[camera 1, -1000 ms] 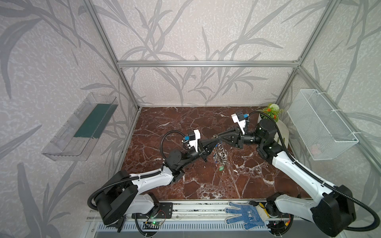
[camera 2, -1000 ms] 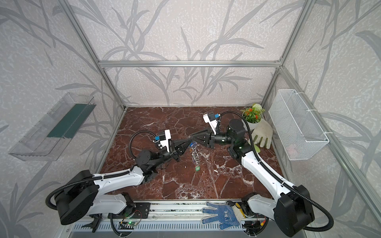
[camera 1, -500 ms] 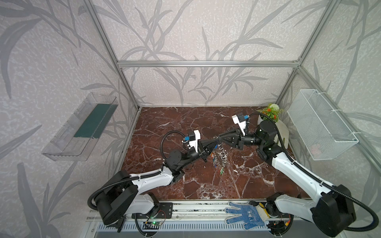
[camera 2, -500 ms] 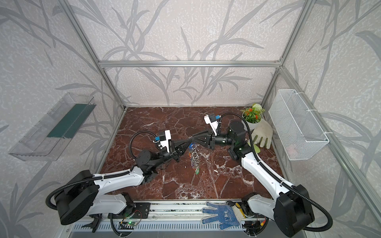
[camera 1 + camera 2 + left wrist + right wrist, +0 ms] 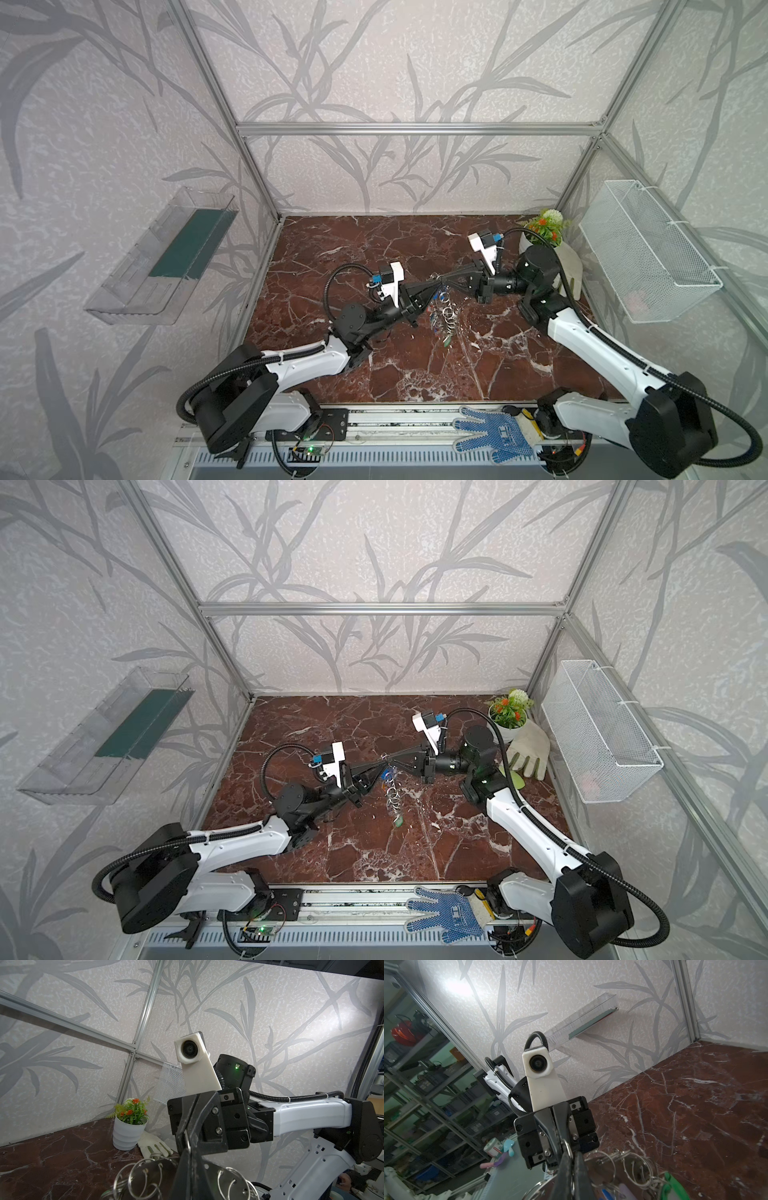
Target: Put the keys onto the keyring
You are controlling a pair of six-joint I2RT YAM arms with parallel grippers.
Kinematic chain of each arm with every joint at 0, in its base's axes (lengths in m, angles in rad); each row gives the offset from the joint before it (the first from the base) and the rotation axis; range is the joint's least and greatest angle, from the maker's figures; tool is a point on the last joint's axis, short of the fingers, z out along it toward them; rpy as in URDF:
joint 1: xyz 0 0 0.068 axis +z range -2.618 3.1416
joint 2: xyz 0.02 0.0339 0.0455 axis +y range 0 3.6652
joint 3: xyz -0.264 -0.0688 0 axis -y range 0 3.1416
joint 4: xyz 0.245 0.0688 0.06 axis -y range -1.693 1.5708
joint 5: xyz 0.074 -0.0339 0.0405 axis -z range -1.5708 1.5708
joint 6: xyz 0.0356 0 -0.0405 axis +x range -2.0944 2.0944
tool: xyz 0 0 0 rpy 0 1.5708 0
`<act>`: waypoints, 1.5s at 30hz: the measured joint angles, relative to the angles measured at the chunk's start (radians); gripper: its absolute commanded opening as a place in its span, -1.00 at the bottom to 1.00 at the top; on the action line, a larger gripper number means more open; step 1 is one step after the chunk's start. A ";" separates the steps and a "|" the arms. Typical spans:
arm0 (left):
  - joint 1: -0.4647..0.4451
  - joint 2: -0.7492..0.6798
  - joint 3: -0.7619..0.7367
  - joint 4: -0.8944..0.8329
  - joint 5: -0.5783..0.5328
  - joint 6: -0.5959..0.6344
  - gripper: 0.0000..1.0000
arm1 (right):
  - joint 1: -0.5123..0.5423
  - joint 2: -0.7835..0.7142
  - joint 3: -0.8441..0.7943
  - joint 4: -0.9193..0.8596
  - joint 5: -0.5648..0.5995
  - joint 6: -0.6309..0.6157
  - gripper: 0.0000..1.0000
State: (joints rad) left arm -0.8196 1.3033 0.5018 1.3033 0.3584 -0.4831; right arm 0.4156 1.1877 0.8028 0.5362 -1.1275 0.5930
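Observation:
The keyring (image 5: 154, 1172), a flat grey disc rimmed with wire split rings, hangs in mid-air over the marble floor between both grippers. My left gripper (image 5: 435, 285) is shut on the disc's rim; the disc shows on both sides of its fingers in the left wrist view. My right gripper (image 5: 443, 282) faces it tip to tip and is shut on a split ring (image 5: 568, 1147) at the same spot. Keys dangle below in both top views: a blue tag (image 5: 387, 776), and a green tag (image 5: 446, 340) that is lowest. The green tag (image 5: 672, 1186) also shows in the right wrist view.
A potted plant (image 5: 544, 226) and a white glove (image 5: 571, 270) sit at the back right. A wire basket (image 5: 648, 257) hangs on the right wall, a clear shelf (image 5: 162, 257) on the left wall. A blue glove (image 5: 494, 432) lies on the front rail.
My right gripper's jaws have closed on the split ring at the left gripper's tip. Both arms and the hanging keys have barely shifted.

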 measured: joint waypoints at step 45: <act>0.135 0.056 0.994 -2.144 0.280 0.870 -0.55 | 0.031 -0.023 0.115 -0.523 0.004 -0.589 -1.00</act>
State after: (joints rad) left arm -0.6849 1.3594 1.4956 -0.8406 0.6384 0.3866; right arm 0.4469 1.1648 0.9176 0.0132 -1.1233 0.0040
